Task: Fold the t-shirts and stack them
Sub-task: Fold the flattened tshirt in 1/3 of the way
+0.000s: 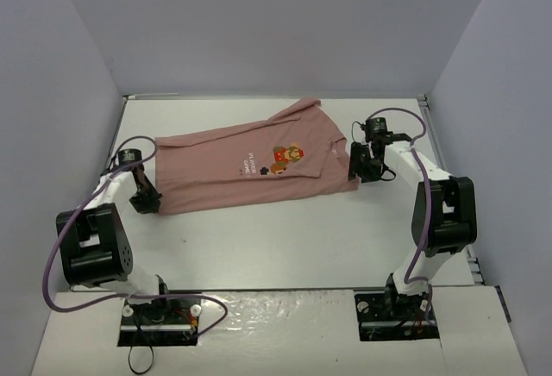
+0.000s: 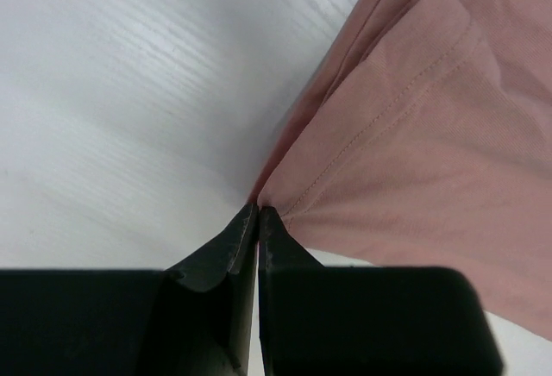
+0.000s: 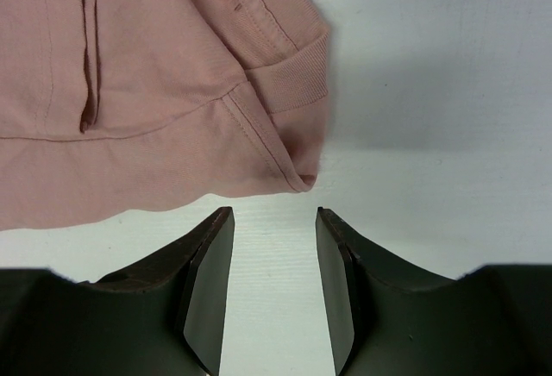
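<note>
The white table [image 1: 285,238] is carrying the dusty-pink t-shirt [image 1: 233,169], which is lying spread out with its chest graphic [image 1: 287,157] facing up. At the t-shirt's left end the left gripper [image 2: 258,209] is pinching a corner of the cloth, its fingers [image 2: 216,260] pressing fully together and the fabric fanning out from the tips. At the t-shirt's right end the right gripper [image 3: 274,214] is standing partly open, its fingers [image 3: 207,255] gripping nothing, hovering just short of the edge beside a ribbed band
</note>
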### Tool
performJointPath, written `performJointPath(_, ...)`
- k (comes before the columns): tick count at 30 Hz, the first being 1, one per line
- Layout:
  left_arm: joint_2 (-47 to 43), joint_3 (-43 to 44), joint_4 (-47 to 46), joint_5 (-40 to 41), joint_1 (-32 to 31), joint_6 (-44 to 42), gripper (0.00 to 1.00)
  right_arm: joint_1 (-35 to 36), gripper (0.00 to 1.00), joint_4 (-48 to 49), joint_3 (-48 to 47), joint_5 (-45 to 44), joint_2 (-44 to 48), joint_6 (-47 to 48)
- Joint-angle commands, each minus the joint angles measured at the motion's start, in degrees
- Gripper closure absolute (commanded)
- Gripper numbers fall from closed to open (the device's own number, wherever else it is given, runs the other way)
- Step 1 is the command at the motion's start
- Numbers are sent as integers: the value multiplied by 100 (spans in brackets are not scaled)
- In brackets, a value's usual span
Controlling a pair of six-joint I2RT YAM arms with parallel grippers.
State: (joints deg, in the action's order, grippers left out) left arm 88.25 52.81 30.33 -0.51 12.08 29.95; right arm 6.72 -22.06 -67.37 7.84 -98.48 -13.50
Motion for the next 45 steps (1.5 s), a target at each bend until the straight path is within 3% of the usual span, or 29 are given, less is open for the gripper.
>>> performJointPath(1,-746,10,261,133,40,169,100,-45,60,49,-18,-146,352,-60)
performJointPath(16,-1765,-675,436,335,44,478,97,-39,60,105,2,-205,179,-180)
performJointPath(22,-1516,-893,652,233,49,591,92,-31,59,149,10,-230,88,-233)
performJointPath(24,-1595,-721,694,192,49,573,81,-30,59,158,-54,-230,33,-238)
performJointPath(26,-1766,-530,730,193,41,536,61,-21,60,167,-102,-195,-33,-251)
performJointPath(30,-2064,-316,724,198,-18,513,44,18,59,249,-101,-222,-210,-321)
performJointPath(40,-1126,-262,-294,258,-671,688,45,49,59,692,102,-569,-591,-566)
performJointPath(45,-99,-218,-463,317,-701,846,56,0,68,837,428,-1191,-629,-689)
